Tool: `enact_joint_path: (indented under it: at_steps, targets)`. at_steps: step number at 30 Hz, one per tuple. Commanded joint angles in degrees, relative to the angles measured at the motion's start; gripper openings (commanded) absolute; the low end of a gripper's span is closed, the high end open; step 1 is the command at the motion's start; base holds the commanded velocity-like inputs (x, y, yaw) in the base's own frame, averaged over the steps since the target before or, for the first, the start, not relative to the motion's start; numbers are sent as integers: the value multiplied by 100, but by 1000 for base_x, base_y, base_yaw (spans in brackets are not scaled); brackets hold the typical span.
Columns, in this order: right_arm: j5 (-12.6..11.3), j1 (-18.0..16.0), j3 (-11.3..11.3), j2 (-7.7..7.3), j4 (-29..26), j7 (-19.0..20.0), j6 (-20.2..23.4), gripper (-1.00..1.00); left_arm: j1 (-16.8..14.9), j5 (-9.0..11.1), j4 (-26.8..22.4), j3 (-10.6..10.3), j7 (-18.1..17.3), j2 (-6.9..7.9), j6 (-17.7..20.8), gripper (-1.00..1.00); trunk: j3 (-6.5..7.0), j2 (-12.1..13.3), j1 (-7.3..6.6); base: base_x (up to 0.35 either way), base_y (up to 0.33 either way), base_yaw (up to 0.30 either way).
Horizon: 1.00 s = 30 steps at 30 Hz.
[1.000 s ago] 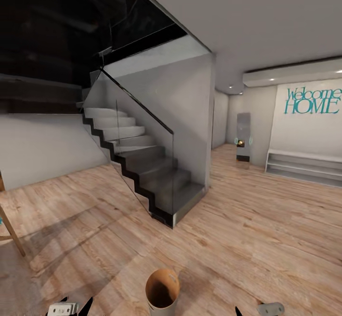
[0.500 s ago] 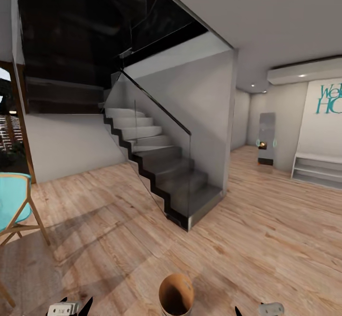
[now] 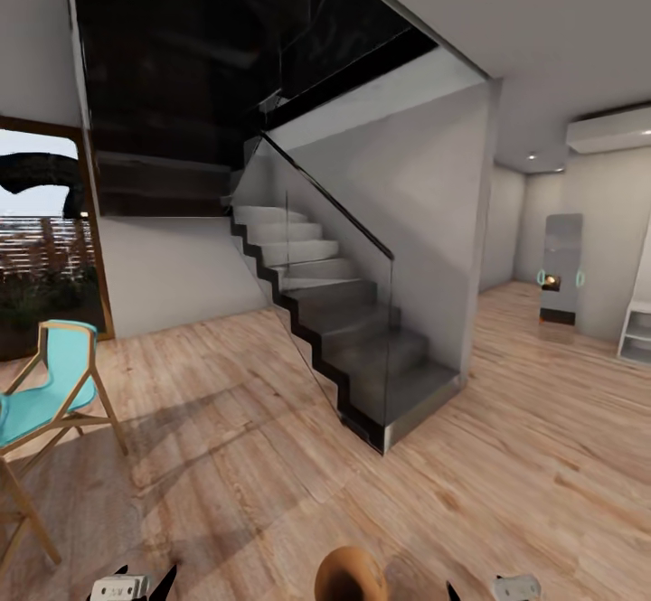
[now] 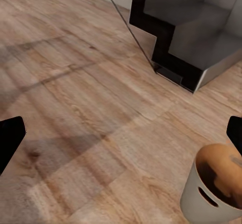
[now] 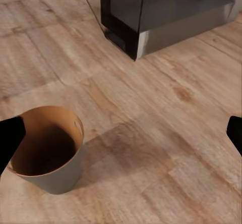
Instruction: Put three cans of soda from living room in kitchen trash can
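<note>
Tash can on the wood floor near a staircase

The tash can, copper-brown inside and bearing no readable label, stands upright on the plank floor between both arms; left end effector and right end effector are spread apart, holding nothing.

The tash can is cut off by the head view's lower edge, rim alone showing, near the staircase foot. Its base is cropped in the left wrist view; contents indistinct. Both grippers, left and right, are cropped. The turquoise chair, well left of the staircase, is cropped. The wall fixture beyond the staircase is too small to identify.
</note>
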Motion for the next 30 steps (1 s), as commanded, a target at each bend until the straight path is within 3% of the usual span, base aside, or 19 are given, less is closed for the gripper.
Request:
enact_joint_path:
  at_steps: [1,21,30]
  targets:
    - [0,0,0,0,0,0,0,100,1,0,0,0,0,0,0,100,0,0,0,225,-169,249]
    - [-3,0,-2,0,0,-1,0,100,-5,-1,0,0,2,-1,16,100,0,0,0,236,-179,247]
    - [-22,0,-7,0,-2,0,5,100,-12,39,-11,0,11,-6,76,100,0,0,0,229,-169,85]
